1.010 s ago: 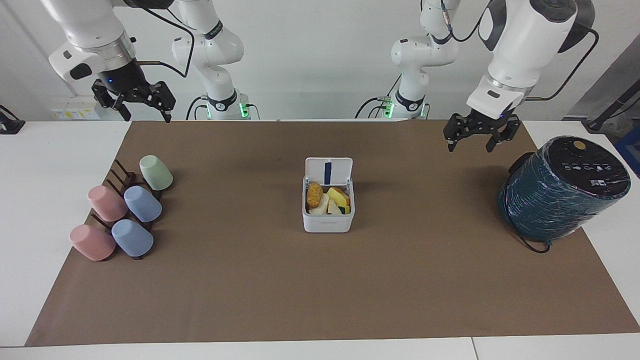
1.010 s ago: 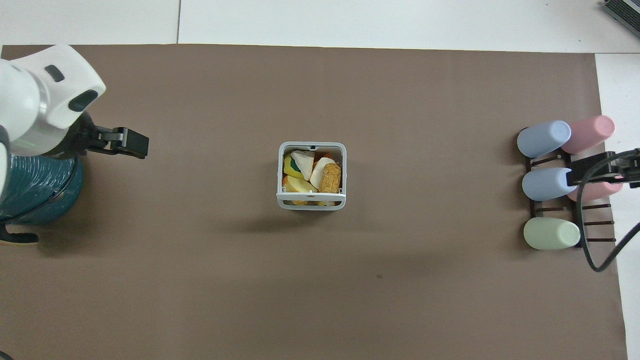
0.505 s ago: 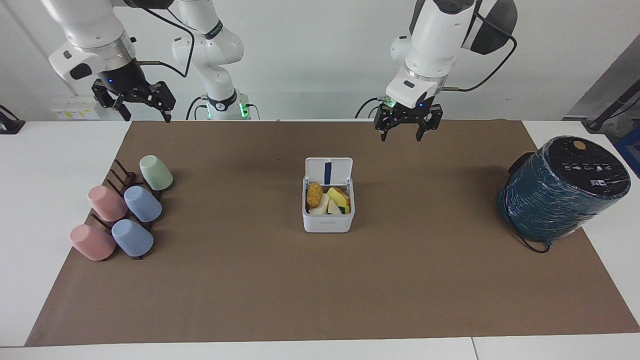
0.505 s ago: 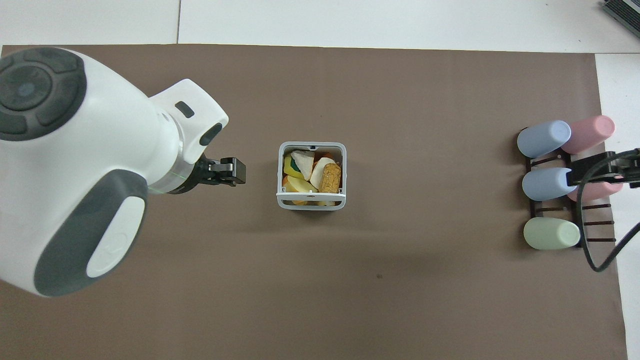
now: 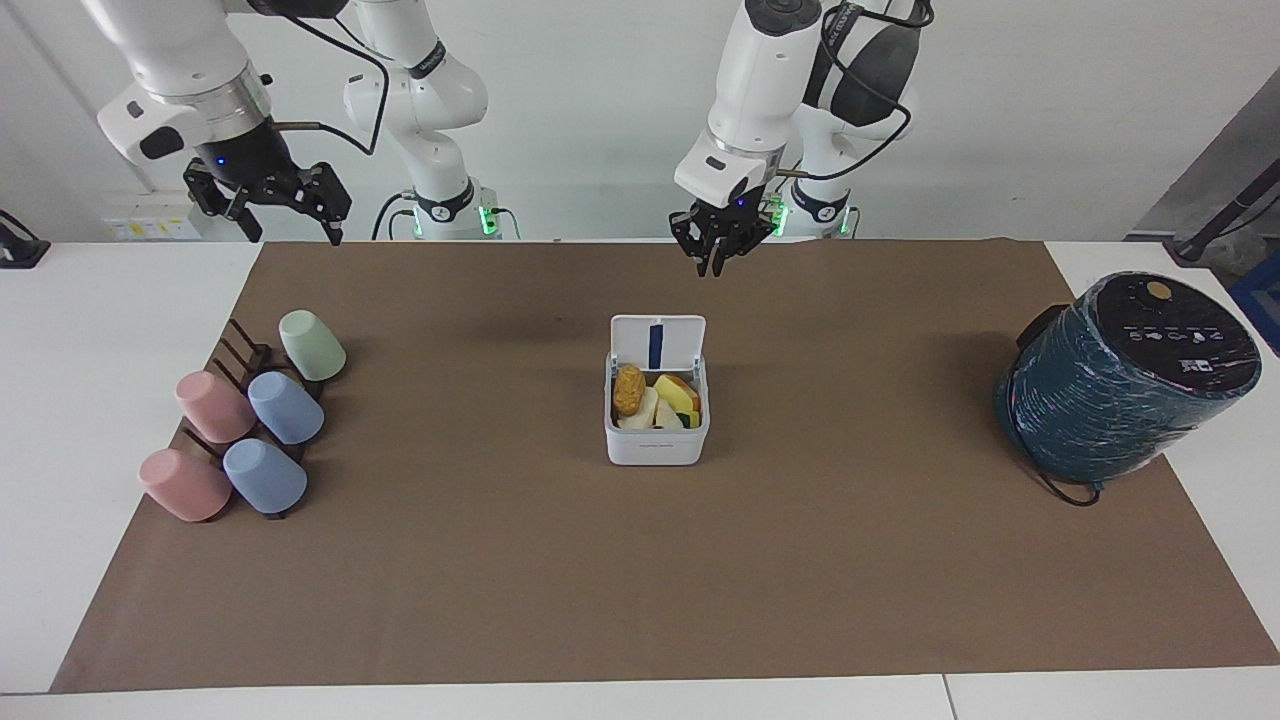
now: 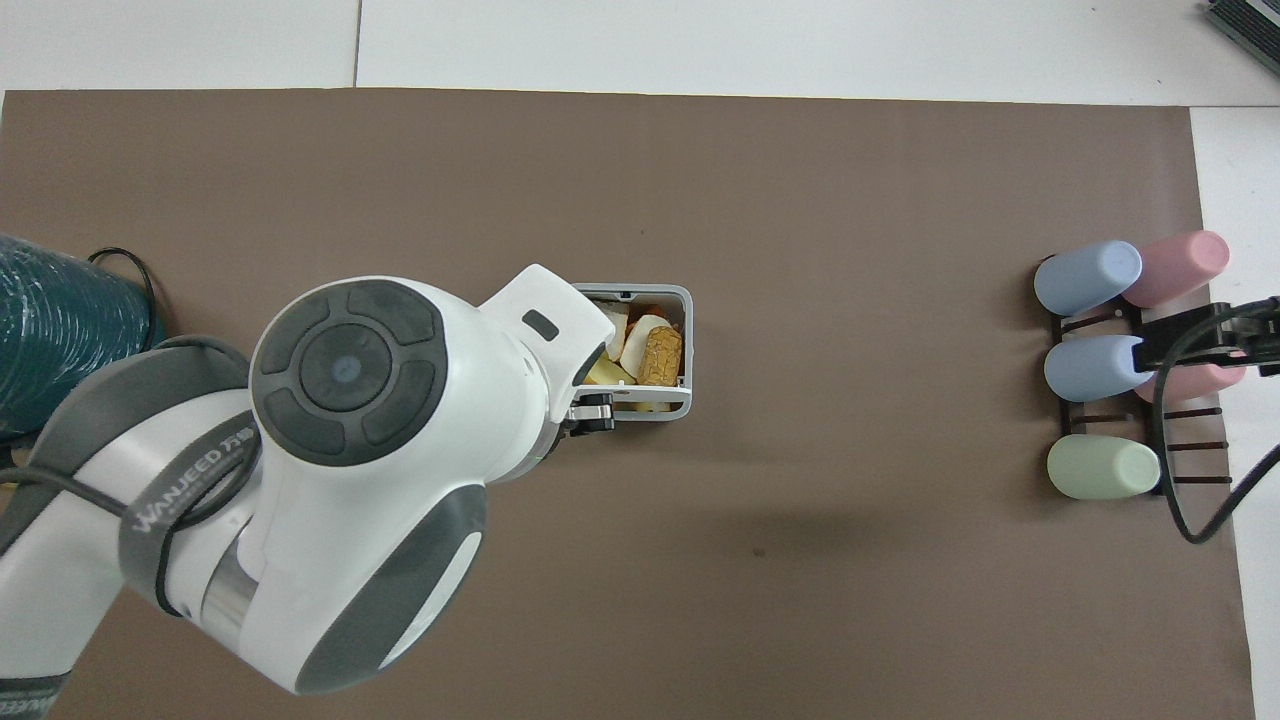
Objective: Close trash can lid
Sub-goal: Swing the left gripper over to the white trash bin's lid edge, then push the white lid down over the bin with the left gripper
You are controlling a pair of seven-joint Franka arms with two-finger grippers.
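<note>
Brown mat (image 5: pixel 640 560), trash can (image 5: pixel 655 440) half hidden overhead by left gripper (image 5: pixel 718 262), jaws nearly together, right gripper (image 5: pixel 290 215) jaws spread.

Bright, even light falls from above. Soft, blurred shadows lie on the brown mat (image 5: pixel 640 560) beside the trash can (image 5: pixel 655 430) and under the left tool (image 5: pixel 717 248). Both views are sharp; the left arm's near casing looms large in the overhead view.
</note>
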